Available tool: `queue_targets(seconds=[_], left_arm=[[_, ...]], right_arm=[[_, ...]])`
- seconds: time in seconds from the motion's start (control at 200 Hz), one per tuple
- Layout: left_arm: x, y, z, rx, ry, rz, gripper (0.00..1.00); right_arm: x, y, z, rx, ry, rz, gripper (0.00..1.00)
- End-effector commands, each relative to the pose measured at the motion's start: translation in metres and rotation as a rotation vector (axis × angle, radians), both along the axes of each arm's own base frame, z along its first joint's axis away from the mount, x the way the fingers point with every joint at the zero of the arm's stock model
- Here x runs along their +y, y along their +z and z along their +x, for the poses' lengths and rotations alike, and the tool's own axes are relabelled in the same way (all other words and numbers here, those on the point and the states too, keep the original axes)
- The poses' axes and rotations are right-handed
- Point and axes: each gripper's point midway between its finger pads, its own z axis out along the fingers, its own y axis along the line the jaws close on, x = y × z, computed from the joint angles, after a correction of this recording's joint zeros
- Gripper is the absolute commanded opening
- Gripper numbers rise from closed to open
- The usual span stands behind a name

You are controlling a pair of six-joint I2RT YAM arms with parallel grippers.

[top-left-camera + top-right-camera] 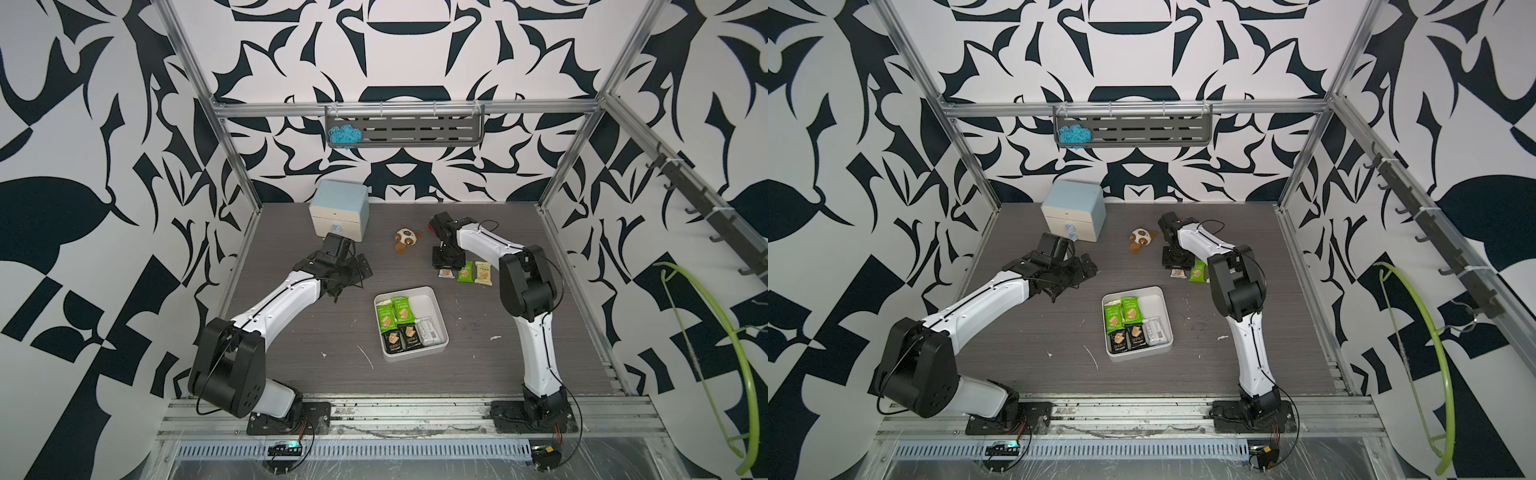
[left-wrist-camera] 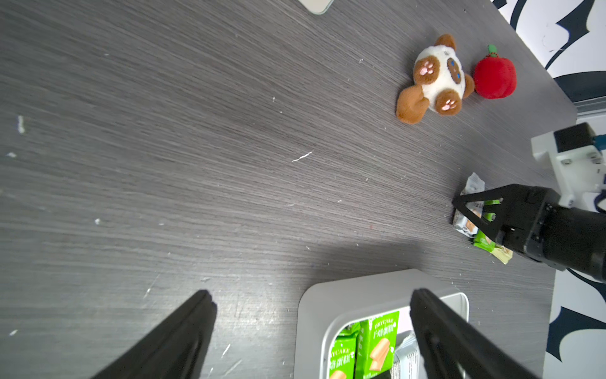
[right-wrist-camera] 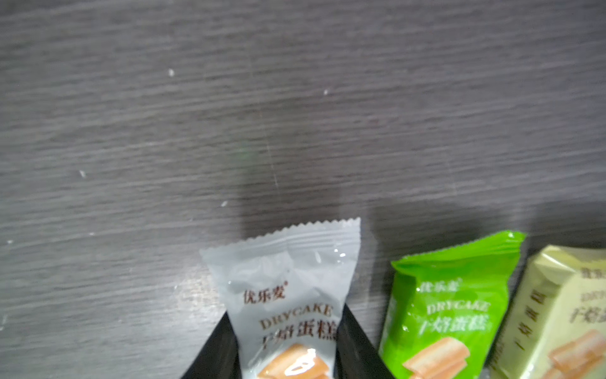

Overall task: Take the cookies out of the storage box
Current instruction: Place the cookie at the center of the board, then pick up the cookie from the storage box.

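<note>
left jaws: wide apart, empty, above the surface [image 1: 291,340] near the box [image 1: 424,305] | right jaws: clamped on a white packet [image 3: 288,295] low at the surface, just beside a green packet [image 3: 449,311] and a cream packet [image 3: 564,311], outside the box | boxed packets [image 1: 402,311]: green, black and white ones lie inside the box

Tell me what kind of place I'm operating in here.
Probably a robot test cell: aluminium frame, black-and-white patterned walls, left arm and right arm bolted to a front rail.
</note>
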Motion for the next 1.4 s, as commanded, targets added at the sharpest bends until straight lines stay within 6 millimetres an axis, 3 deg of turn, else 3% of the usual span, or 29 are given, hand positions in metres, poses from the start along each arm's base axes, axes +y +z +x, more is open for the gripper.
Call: queue_targets(seconds=[0.0, 0.19, 0.37, 0.62, 0.79, 1.06, 1.395], left_arm=[[0.008, -0.002, -0.01, 0.011, 0.015, 0.01, 0.99], [0.008, 0.0, -0.014, 0.01, 0.013, 0.0, 0.99], [0.003, 0.0, -0.016, 0.013, -0.008, -0.028, 0.99], [-0.003, -0.007, -0.017, 0.025, -0.007, -0.062, 0.99], [-0.013, -0.011, -0.024, 0.043, -0.024, -0.095, 0.99], [-0.027, -0.023, -0.039, 0.079, -0.05, -0.09, 0.99], [-0.032, -0.025, -0.054, 0.067, -0.049, -0.078, 0.99]], right_arm=[[-0.001, 0.018, 0.005, -0.025, 0.01, -0.012, 0.47], [0.003, 0.043, 0.008, -0.067, 0.024, 0.014, 0.58], [0.008, 0.073, -0.001, -0.088, 0.04, 0.048, 0.6], [0.02, 0.104, -0.041, -0.102, 0.105, 0.088, 0.61], [0.04, 0.116, -0.081, -0.091, 0.17, 0.127, 0.6], [0.065, 0.109, -0.149, -0.043, 0.242, 0.175, 0.57], [0.086, 0.086, -0.201, 0.02, 0.301, 0.195, 0.55]])
